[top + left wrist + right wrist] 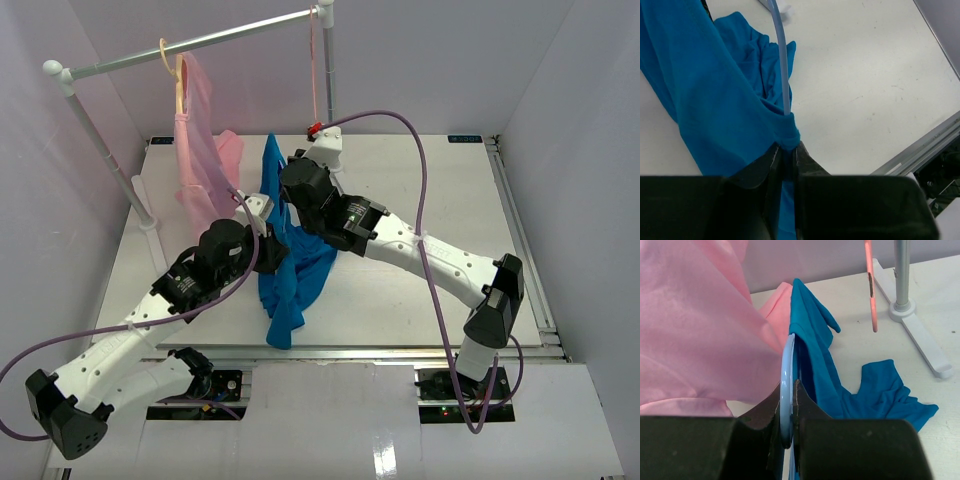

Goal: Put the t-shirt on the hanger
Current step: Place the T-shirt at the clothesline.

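Your right gripper (788, 392) pinches the hanger (786, 360) upright, likely to steady it for threading. Your left gripper (787, 150) clamps the t-shirt (292, 275), bunched round the wire. Shirt lifted mid-table (460, 200), tail trailing toward the near edge.

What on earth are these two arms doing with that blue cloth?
They are putting a blue t-shirt on a thin light-blue hanger. The right end effector is clamped on the hanger, and the left end effector pinches a bunch of the t-shirt where the hanger's arm goes into it. The rest of the t-shirt trails down onto the table.
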Controlling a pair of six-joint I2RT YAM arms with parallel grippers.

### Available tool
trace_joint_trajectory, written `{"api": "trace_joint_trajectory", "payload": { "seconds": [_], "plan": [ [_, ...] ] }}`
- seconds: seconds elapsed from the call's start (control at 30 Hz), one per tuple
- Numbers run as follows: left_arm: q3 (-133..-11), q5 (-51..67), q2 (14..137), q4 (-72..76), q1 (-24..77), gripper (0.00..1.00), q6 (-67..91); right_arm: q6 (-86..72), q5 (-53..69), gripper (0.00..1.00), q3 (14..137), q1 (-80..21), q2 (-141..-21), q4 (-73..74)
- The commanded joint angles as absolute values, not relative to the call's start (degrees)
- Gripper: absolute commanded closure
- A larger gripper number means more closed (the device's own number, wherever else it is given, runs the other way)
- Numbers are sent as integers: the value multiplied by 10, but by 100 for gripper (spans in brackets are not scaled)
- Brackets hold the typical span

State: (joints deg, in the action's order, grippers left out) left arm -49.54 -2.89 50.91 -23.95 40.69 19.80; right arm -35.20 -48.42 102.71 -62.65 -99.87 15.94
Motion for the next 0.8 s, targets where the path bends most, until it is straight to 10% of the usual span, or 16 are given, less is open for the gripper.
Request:
{"api": "trace_joint_trajectory", "payload": {
  "seconds": [0.0, 0.4, 0.57, 0.77],
  "plan": [
    [-507, -28, 526, -244, 407, 86, 196, -390, -532, 92, 1000, -628, -958, 111],
    [-516, -20, 528, -260, 407, 100, 184, -367, -518, 92, 982, -628, -949, 89],
    [-515, -21, 521, -264, 407, 55, 185, -379, -514, 92, 978, -628, -945, 89],
    [-517, -25, 533, -258, 407, 48, 193, -403, -510, 92, 976, -628, -940, 91]
  ]
}}
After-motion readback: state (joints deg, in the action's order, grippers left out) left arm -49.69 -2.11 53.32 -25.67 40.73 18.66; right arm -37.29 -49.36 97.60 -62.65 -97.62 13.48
